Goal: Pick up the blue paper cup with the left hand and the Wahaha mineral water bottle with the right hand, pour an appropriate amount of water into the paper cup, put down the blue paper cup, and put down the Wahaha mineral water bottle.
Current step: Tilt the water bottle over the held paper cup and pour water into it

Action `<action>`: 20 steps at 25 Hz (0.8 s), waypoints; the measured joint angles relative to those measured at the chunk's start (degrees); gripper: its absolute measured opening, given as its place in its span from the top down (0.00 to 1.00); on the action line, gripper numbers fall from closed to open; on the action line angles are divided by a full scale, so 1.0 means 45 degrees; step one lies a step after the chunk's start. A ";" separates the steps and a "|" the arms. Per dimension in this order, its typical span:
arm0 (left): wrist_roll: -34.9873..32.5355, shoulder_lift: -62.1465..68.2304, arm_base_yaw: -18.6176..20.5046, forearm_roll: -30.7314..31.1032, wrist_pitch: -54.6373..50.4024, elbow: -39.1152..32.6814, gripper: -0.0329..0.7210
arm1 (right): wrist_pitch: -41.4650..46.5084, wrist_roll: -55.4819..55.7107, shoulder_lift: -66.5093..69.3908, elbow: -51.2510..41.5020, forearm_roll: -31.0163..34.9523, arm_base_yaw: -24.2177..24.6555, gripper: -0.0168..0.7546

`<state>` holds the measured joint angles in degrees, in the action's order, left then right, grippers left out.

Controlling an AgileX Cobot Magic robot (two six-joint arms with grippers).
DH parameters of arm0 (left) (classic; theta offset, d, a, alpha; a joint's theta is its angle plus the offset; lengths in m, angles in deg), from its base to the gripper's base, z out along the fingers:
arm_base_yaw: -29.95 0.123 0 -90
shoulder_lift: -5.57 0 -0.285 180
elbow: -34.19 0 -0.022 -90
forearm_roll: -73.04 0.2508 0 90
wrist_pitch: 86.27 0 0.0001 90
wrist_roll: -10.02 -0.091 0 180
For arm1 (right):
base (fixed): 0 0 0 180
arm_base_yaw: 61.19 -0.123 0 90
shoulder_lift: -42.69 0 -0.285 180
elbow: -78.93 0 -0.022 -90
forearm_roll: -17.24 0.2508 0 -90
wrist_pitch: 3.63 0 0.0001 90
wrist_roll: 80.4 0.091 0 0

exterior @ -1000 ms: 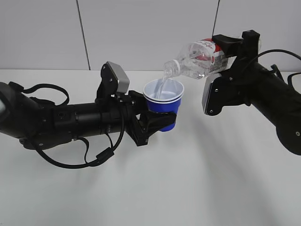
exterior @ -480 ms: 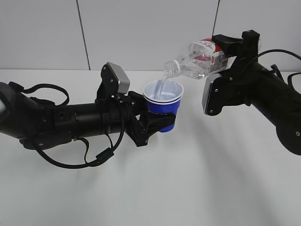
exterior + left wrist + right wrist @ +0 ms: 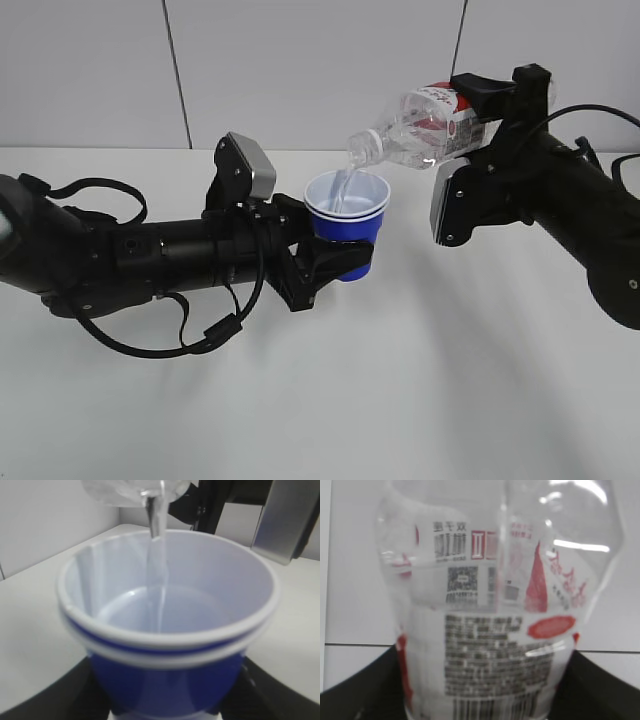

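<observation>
I am holding both arms above the table (image 3: 420,400): the right hand (image 3: 478,108) is clamping its jaws on the tilted bottle (image 3: 415,125), neck down over the cup (image 3: 348,215), which the left hand (image 3: 335,262) is gripping upright in mid-air. Water (image 3: 157,570) is streaming into the cup, pooling at its bottom. Tilting too long risks overfilling; a drifting neck would be spilling past the rim.
</observation>
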<state>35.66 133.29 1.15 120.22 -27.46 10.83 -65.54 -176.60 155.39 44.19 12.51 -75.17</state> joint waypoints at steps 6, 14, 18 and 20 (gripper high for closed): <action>0.0000 0.0000 0.0000 0.0000 0.0000 0.0000 0.37 | -0.0019 -0.0031 0.0000 0.0000 0.0000 0.0000 0.35; 0.0000 0.0016 0.0000 -0.0008 0.0000 0.0000 0.37 | -0.0019 -0.0040 0.0000 0.0000 0.0000 0.0000 0.35; -0.0018 0.0027 0.0000 -0.0008 0.0000 0.0000 0.37 | -0.0019 -0.0061 0.0000 0.0000 0.0000 0.0000 0.35; -0.0018 0.0027 0.0000 -0.0008 0.0000 0.0000 0.37 | -0.0019 -0.0061 0.0000 0.0000 0.0000 0.0000 0.35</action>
<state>35.58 133.41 1.15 120.18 -27.46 10.83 -65.63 -176.87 155.39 44.19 12.51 -75.17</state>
